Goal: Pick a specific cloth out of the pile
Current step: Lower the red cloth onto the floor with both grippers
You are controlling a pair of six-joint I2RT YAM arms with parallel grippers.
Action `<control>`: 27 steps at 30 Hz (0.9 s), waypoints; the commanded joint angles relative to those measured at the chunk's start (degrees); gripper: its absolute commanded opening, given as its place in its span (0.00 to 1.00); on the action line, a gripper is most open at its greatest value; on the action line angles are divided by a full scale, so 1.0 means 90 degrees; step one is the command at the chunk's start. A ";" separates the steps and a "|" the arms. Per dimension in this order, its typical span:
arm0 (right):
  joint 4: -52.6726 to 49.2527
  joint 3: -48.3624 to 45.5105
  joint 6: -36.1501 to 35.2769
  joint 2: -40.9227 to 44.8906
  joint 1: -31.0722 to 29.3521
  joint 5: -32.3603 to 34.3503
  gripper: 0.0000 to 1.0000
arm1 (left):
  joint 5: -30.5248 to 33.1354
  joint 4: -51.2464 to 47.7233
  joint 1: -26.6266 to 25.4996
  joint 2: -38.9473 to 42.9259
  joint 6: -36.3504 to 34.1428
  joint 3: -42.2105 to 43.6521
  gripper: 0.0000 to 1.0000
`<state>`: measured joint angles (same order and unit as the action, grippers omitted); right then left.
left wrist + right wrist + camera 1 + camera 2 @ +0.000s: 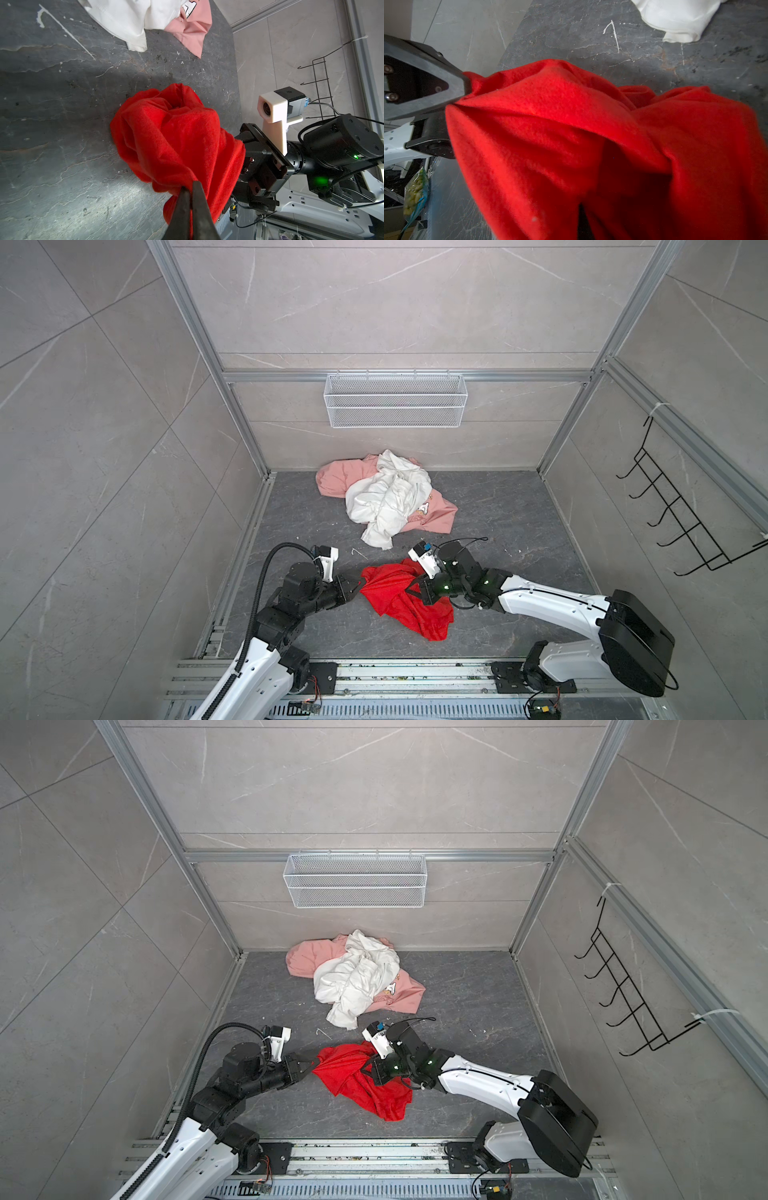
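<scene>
Dark floor [591, 31], cloth [571, 135]; bag [415, 195] right-wrist only.

cloth [395, 593] plain red; pile [386, 497] pink (cartoon print), white

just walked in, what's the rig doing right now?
Both arms are on the red cloth. The left hand is shut on one edge, and the right hand is shut on a bunched fold at the opposite side. The cloth is tented between them and the rest droops to the dark floor. It lies apart from the pile, where the white garment sits on the pink garment. Neither hand touches those.
</scene>
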<state>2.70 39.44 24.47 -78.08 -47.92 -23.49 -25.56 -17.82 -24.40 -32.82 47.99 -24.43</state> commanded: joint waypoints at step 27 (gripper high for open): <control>-0.0277 -0.0239 0.0211 -0.0239 -0.0242 0.0693 0.34 | 0.1610 -0.0812 -0.0482 -0.1455 -0.0538 -0.0175 0.00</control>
<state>4.36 35.79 26.41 -81.84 -50.02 -18.79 -15.79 -22.35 -27.90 -44.42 45.43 -22.92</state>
